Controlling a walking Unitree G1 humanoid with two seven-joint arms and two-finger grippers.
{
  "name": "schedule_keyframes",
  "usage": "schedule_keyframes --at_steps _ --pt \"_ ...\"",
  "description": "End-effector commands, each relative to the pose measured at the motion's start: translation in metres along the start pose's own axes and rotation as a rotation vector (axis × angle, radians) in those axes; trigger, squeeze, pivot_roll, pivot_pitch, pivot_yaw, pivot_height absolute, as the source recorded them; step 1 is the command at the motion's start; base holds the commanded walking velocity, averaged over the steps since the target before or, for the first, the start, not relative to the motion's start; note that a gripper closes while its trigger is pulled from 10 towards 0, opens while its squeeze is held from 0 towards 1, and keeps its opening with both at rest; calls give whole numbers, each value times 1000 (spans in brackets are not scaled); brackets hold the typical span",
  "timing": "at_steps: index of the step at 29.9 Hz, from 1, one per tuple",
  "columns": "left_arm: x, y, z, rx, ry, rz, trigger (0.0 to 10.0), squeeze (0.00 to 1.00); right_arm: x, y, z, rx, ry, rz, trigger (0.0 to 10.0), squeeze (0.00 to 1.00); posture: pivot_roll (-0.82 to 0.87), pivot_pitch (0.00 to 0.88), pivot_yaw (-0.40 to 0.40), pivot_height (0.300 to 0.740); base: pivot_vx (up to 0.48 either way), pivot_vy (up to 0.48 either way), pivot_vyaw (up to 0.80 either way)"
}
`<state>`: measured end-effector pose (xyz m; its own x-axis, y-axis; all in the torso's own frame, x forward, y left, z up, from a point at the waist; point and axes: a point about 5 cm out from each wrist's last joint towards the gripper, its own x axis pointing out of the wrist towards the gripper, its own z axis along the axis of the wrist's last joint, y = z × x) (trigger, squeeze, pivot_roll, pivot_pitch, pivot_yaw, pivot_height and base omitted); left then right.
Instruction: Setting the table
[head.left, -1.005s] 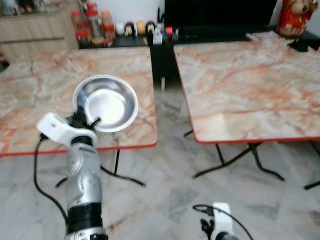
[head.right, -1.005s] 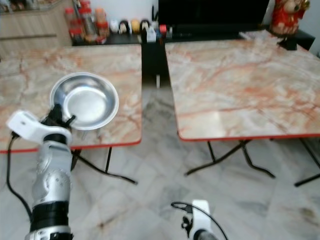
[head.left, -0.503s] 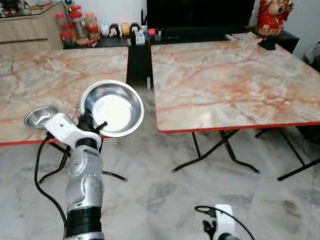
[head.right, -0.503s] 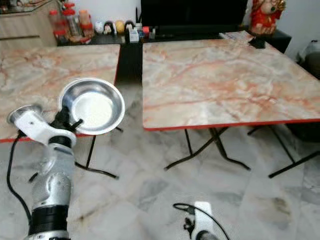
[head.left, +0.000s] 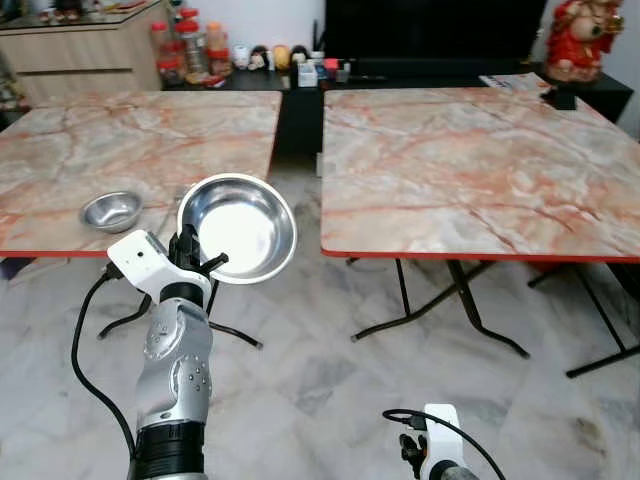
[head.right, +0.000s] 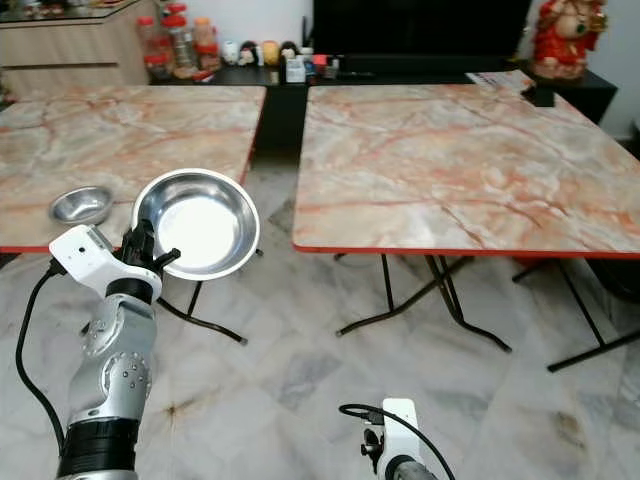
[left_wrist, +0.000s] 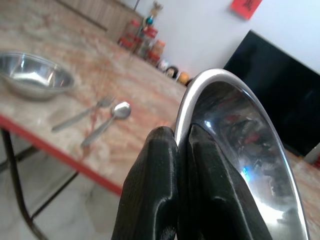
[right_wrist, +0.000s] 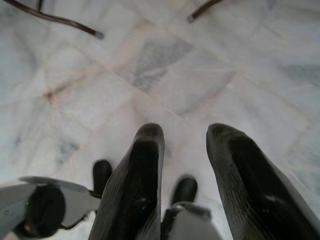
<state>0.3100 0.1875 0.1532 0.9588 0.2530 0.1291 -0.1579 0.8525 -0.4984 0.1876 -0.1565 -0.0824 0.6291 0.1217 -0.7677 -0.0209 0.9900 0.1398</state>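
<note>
Both eye views look forward and down from the head, sharing two marble counters (head.left: 470, 170), the raised bowl (head.left: 240, 228) and the tiled floor (head.right: 330, 370). The left wrist view sits right behind its fingers (left_wrist: 155, 190), close against the bowl's rim, facing across a counter. The right wrist view looks straight down along its fingers (right_wrist: 135, 190) at the floor.

Red figurine (head.left: 577, 40) on far dark cabinet (head.left: 450, 80), well right of left gripper. Black television (head.left: 435, 30) ahead, beyond it. Jars, bottles (head.left: 190, 50) beside wooden sideboard (head.left: 80, 60), far ahead. White marble floor (head.left: 330, 390) below gripper.
</note>
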Motion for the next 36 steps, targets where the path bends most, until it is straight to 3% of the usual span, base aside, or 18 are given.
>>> schedule_keyframes --at_steps 1,12,31,36 --pt "3 -13 1 -11 -4 -48 10000 0 -1 -5 2 6 -4 -15 10000 0 -63 0 29 740 368 0 0" --pt "5 -19 -1 -16 5 -77 10000 0 -1 -5 2 -26 -7 -10 10000 0 -73 0 37 740 367 0 48" --pt "6 -31 -6 -47 21 -106 10000 0 0 -8 6 46 -30 -27 10000 0 -99 0 41 740 363 0 87" --pt "5 -31 -8 -56 25 -108 10000 0 -1 -9 6 50 -30 -33 10000 0 -100 0 42 740 0 0 0"
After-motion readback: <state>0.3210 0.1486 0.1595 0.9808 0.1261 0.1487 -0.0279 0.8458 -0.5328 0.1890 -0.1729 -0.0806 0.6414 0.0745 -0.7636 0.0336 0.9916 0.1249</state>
